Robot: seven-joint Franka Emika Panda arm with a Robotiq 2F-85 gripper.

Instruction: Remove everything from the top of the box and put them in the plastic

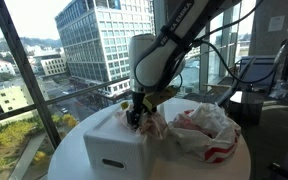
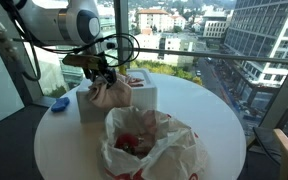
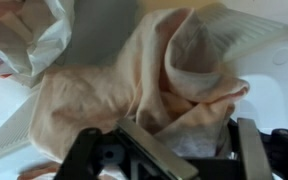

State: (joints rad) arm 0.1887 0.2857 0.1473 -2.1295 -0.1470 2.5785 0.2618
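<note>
A white box [image 1: 114, 140] stands on the round white table in both exterior views [image 2: 144, 97]. A crumpled beige cloth [image 1: 154, 123] lies bunched at the box's top edge [image 2: 104, 95]. My gripper [image 1: 136, 113] comes down on it from above [image 2: 104, 78]. In the wrist view the cloth [image 3: 134, 80] fills the frame and the two fingers [image 3: 214, 160] are closing around it. The white plastic bag with red print [image 1: 206, 130] lies open on the table beside the box [image 2: 149, 145], and its edge shows in the wrist view [image 3: 24, 35].
A small reddish item [image 2: 134, 79] sits on the box top behind the gripper. A blue object [image 2: 56, 102] lies at the table edge. Large window panes [image 1: 44, 60] stand close behind the table. The arm [image 2: 54, 20] reaches in from above.
</note>
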